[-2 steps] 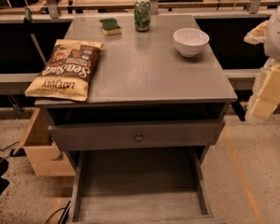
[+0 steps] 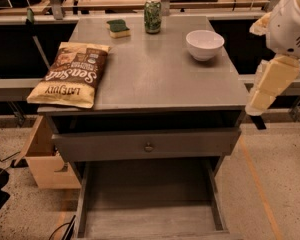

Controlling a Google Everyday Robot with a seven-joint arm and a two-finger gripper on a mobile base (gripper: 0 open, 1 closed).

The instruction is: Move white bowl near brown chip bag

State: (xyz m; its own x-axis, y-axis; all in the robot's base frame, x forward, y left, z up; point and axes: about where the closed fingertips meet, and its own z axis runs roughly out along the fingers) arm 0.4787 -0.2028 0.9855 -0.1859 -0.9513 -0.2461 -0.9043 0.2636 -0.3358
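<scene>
The white bowl stands upright on the far right part of the grey table top. The brown chip bag lies flat at the table's front left corner, its lower end hanging slightly over the edge. My arm hangs at the right of the table, off its right edge. The gripper shows at the arm's lower end, above table-top level, to the right of and nearer than the bowl. It holds nothing that I can see.
A green can and a green-and-yellow sponge stand at the back of the table. Below the top, one drawer is slightly open and a lower drawer is pulled far out. A cardboard box sits on the floor at left.
My arm has shifted slightly left, closer to the table's right edge. The bowl, bag, can and sponge have not moved.
</scene>
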